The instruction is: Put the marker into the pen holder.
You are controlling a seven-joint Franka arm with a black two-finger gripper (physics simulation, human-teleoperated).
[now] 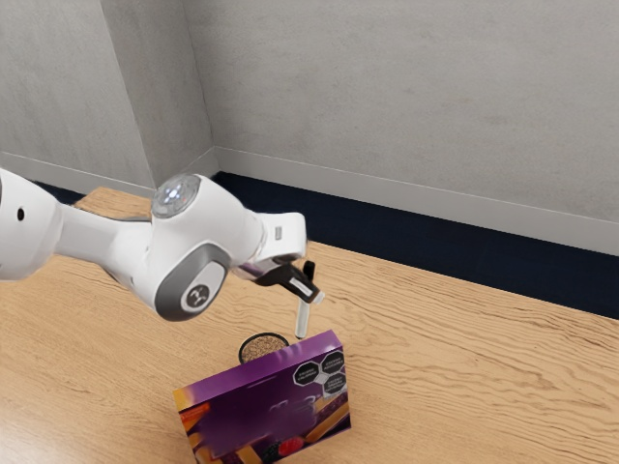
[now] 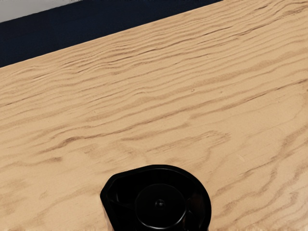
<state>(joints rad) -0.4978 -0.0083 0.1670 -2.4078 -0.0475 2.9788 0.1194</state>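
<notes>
Wood grain is running across the pale tabletop (image 1: 503, 353), with a dark blue floor (image 1: 464, 256) and bare grey walls (image 1: 406, 106) lying beyond its edge. One marker (image 1: 303, 317) is hanging above the table, near the box's upper edge in the exterior view. It is pointing its white end downward and its black end (image 2: 160, 204) upward, toward the wrist camera. Its long axis is running close to upright, leaning slightly, with the lower end going toward the exterior view's left. The single gripper (image 1: 310, 292) is grasping the marker, its jaws closing on the upper part and leaving the white length sticking out below.

One round container (image 1: 263, 338) is sitting close by, toward the exterior view's left of the marker — black at the rim, brown and speckled inside. It is seemingly serving as the pen holder, though its lower part is hiding behind the box. That one purple box (image 1: 261, 411) is standing on the table, in front of the container as the exterior camera is looking. Its printed face is showing three dark labels near the upper corner, with orange and red artwork below. Whether the box is touching the container, I cannot tell. One white arm (image 1: 208, 227) is reaching in from the exterior view's left — passing above the table to the gripper.
</notes>
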